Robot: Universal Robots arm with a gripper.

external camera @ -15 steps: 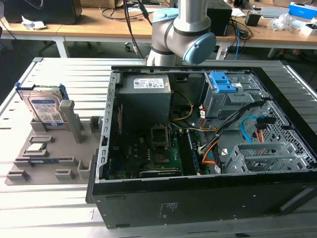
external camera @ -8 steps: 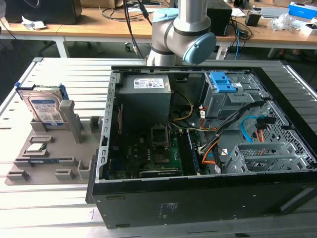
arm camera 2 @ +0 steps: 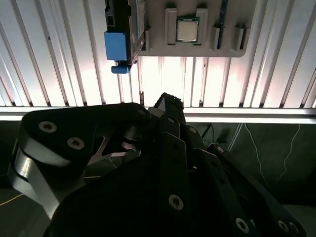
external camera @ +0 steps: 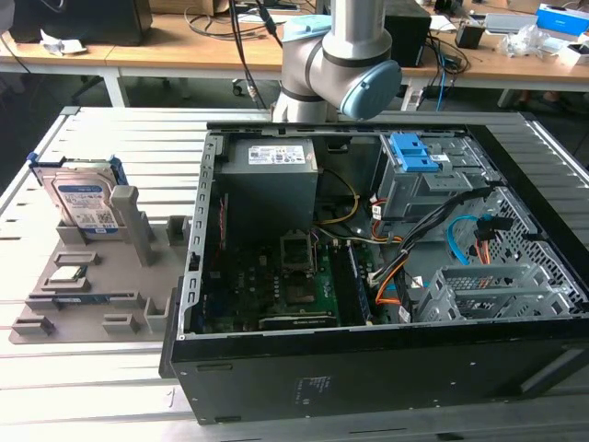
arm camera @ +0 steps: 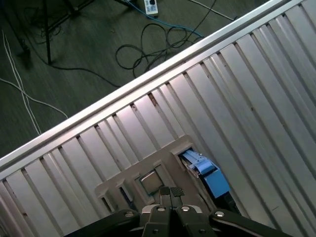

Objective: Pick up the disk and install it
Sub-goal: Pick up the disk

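A: Slatted worktop (external camera: 129,138), so where's the disk (external camera: 83,198)?
B: Propped in the grey tray (external camera: 78,322), on the exterior view's left of the open computer case (external camera: 368,387).
A: Jaws?
B: Pressed together, holding nothing.

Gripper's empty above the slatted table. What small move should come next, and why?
Probably shift the gripper sideways until it is over the silver-grey metal disk with blue side rails. The disk stands untouched in the grey holder tray, and in the first wrist view the shut gripper sits nearer the small square silver chip.

One disk (external camera: 81,198), one chip (external camera: 69,273) (silver), one case (external camera: 368,378)
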